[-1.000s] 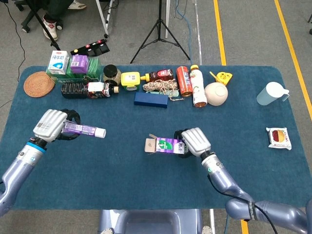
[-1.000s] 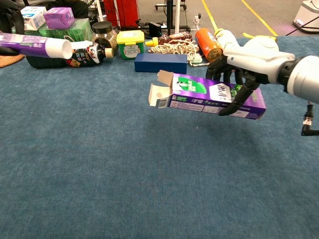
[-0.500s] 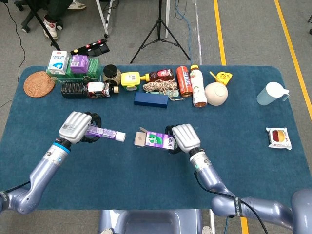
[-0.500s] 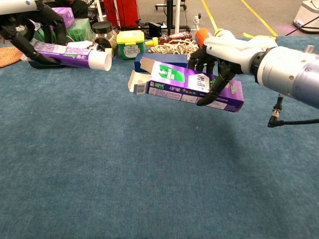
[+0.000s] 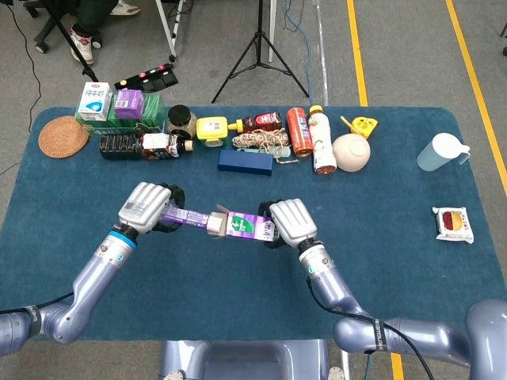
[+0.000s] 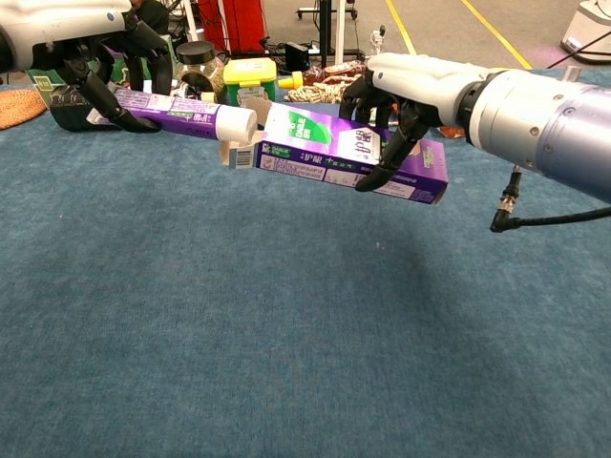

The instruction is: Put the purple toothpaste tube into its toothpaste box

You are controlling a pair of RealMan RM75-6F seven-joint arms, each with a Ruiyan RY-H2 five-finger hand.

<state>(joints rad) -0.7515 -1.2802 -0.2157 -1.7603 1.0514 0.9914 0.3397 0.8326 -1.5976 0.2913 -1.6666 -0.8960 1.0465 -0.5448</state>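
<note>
The purple toothpaste tube (image 6: 177, 114) is lifted above the blue table (image 5: 238, 301), gripped by the left hand (image 5: 148, 207) with fingers curled round it; the right hand (image 5: 290, 222) grips the purple toothpaste box (image 6: 348, 156) (open flaps facing the tube); the white cap sits at the box mouth, seemingly not yet inside; insertion remains.
</note>
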